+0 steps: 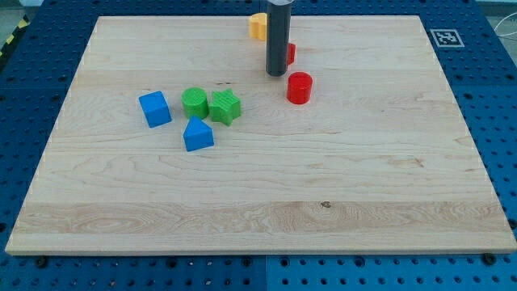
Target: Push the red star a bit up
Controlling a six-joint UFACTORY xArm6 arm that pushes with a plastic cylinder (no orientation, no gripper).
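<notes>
The red star (290, 54) lies near the view's top centre, mostly hidden behind the dark rod; only its right edge shows. My tip (276, 74) rests on the board just left of and slightly below the star, touching or nearly touching it. A red cylinder (299, 87) stands just below and right of the tip.
A yellow block (258, 26) sits at the top edge, left of the rod. A blue cube (155, 108), a green cylinder (195, 103), a green star (225, 106) and a blue block with a pointed top (198, 135) cluster at the left centre. The wooden board (258, 210) lies on a blue pegboard.
</notes>
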